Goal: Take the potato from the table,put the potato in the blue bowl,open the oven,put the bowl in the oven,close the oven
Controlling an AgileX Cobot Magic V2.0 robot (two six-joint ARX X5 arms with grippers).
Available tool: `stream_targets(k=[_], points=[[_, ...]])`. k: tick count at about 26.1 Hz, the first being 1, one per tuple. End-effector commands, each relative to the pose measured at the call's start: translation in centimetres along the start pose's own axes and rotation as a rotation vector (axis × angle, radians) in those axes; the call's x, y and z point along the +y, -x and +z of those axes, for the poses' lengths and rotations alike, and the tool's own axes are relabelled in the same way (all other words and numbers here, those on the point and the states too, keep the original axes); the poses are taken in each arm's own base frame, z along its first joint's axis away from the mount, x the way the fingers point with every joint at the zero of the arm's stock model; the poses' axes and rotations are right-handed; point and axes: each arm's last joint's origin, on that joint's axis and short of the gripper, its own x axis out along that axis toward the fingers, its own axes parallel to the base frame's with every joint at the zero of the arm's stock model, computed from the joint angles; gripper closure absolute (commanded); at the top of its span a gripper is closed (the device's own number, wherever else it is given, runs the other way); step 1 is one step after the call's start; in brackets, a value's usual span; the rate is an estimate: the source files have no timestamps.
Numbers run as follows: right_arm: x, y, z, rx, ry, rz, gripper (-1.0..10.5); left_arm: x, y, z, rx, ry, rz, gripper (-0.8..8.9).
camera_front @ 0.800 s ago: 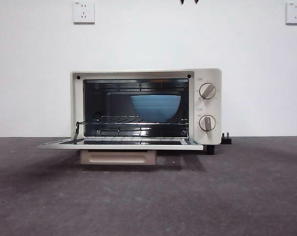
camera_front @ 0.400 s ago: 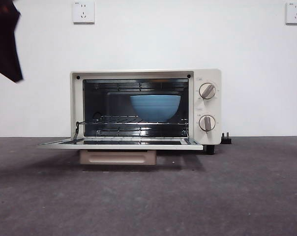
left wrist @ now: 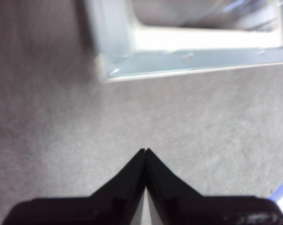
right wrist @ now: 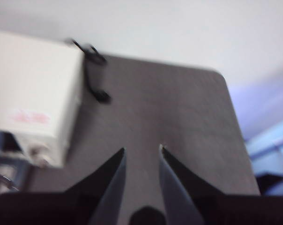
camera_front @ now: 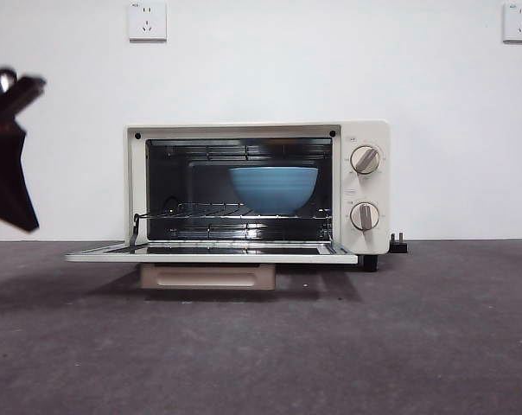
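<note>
one dark grey, mottled matte counter (camera_front: 261, 346) fills the foreground, flat and bare in front. on it stands one cream-white boxy oven (camera_front: 257, 188), its glass door (camera_front: 211, 254) dropped flat and level, a beige bar handle (camera_front: 207, 277) below it. two round knobs (camera_front: 365, 160) sit one above the other on its panel. inside, on the wire rack (camera_front: 235, 212), rests one round sky-blue bowl (camera_front: 273, 188); the potato cannot be seen. the left end effector (left wrist: 145, 152) hovers above the counter near the door's corner, clenched on nothing. the right end effector (right wrist: 141, 154) hangs beside the oven, mostly shut.
</note>
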Motion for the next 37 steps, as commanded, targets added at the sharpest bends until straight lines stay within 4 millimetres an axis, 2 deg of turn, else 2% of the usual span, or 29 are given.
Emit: stream_targets(k=[1, 4, 8, 13, 19, 25, 30, 33, 37], points=[[-1.2, -0.5, -1.7, 0.077, 0.008, -0.023, 8.2, 1.4, -1.3, 0.2, 0.025, 0.015, -0.074, 8.22], [-2.5, -0.5, -3.1, 0.067, 0.005, 0.007, 8.3, 2.4, -2.5, 0.5, 0.035, 0.049, -0.107, 8.22], [-4.3, 0.3, -5.2, -0.021, -0.002, 0.138, 8.2, 3.4, -4.0, 0.7, 0.061, 0.09, -0.104, 8.22], [-5.6, 0.6, -8.9, -0.023, -0.04, 0.18, 8.2, 4.2, -5.2, 1.1, 0.058, 0.153, -0.102, 8.22], [-5.3, 1.0, -13.0, -0.008, -0.047, 0.176, 8.2, 4.4, -5.4, 1.8, 0.004, 0.195, -0.099, 8.22], [-4.3, 0.4, -16.6, 0.052, -0.066, 0.226, 8.2, 4.6, -5.4, 2.1, -0.028, 0.261, -0.06, 8.22], [-3.8, 0.4, -18.7, 0.071, -0.099, 0.285, 8.2, 4.7, -5.4, 2.3, -0.045, 0.279, -0.052, 8.22], [-3.5, 0.9, -19.9, 0.056, -0.116, 0.339, 8.2, 4.7, -5.4, 2.5, -0.06, 0.285, -0.054, 8.22], [-3.7, 2.1, -20.5, 0.025, -0.145, 0.345, 8.2, 4.9, -5.7, 2.6, -0.062, 0.291, -0.056, 8.22]])
